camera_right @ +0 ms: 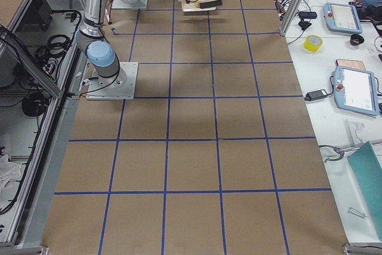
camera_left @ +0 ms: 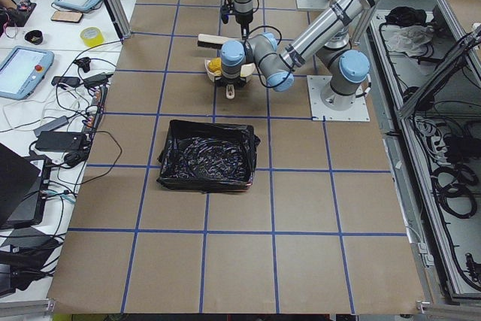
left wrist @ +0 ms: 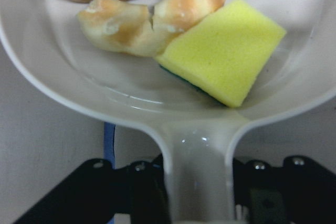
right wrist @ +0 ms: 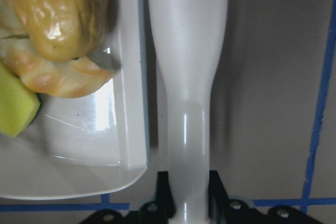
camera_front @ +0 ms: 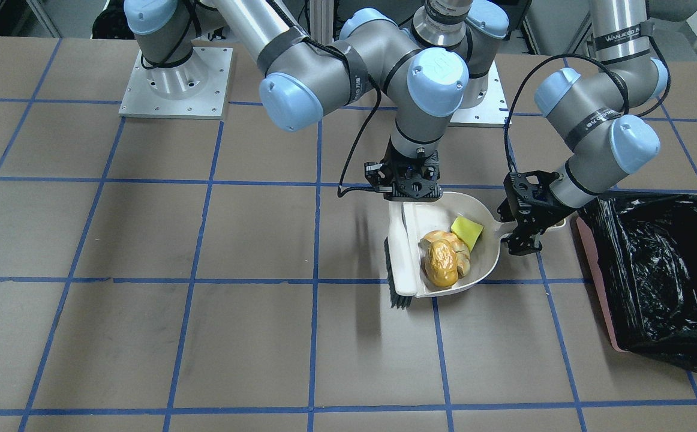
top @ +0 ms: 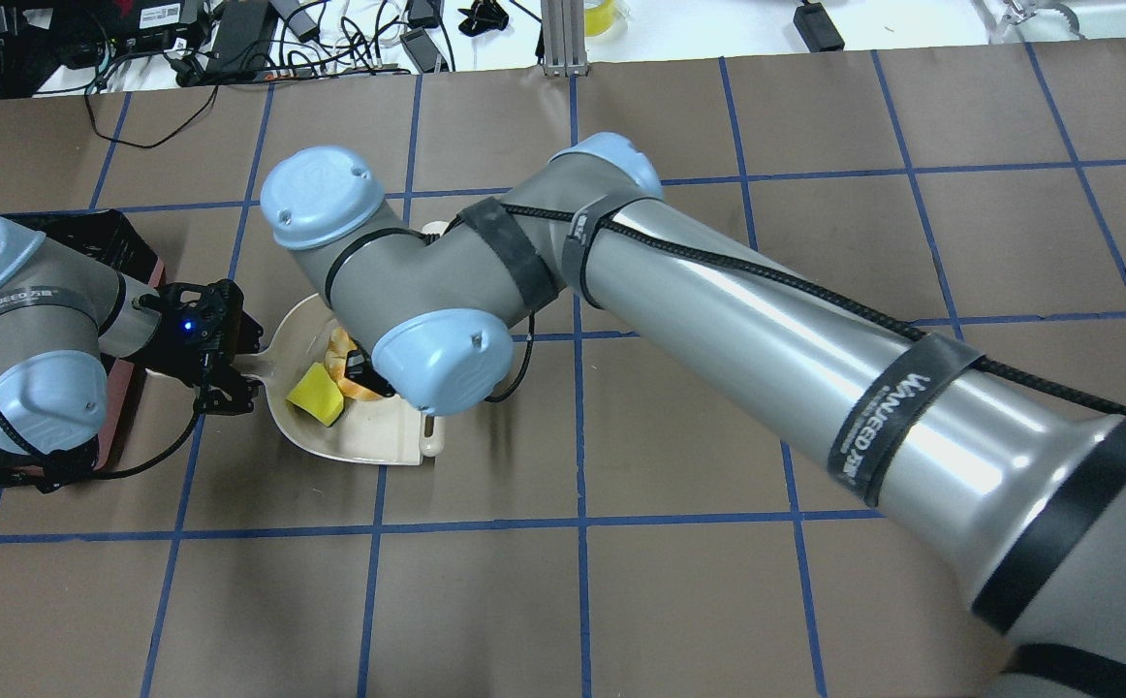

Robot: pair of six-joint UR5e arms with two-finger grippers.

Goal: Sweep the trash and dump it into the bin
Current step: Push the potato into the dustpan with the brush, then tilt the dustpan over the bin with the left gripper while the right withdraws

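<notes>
All three trash items lie in the beige dustpan [camera_front: 487, 255]: the golden-brown potato-like lump [camera_front: 441, 264], the tan bread half-ring [camera_front: 457, 245] and the yellow-green sponge wedge [camera_front: 467, 231]. My left gripper [camera_front: 522, 235] is shut on the dustpan handle [left wrist: 199, 171]. My right gripper [camera_front: 411, 187] is shut on the white brush handle [right wrist: 189, 77]; the brush [camera_front: 401, 264] stands against the pan's open edge. The bin [camera_front: 654, 270], pink-sided with a black bag, sits just beyond the left gripper. The sponge [left wrist: 223, 51] and bread [left wrist: 152, 19] show close in the left wrist view.
The brown table [camera_front: 204, 336] is marked with a blue tape grid. The right arm's wrist [top: 437, 359] hangs over the dustpan in the overhead view. The arm bases [camera_front: 174, 84] stand at the robot's edge. Operator desks with tablets [camera_left: 26, 69] lie beyond the table.
</notes>
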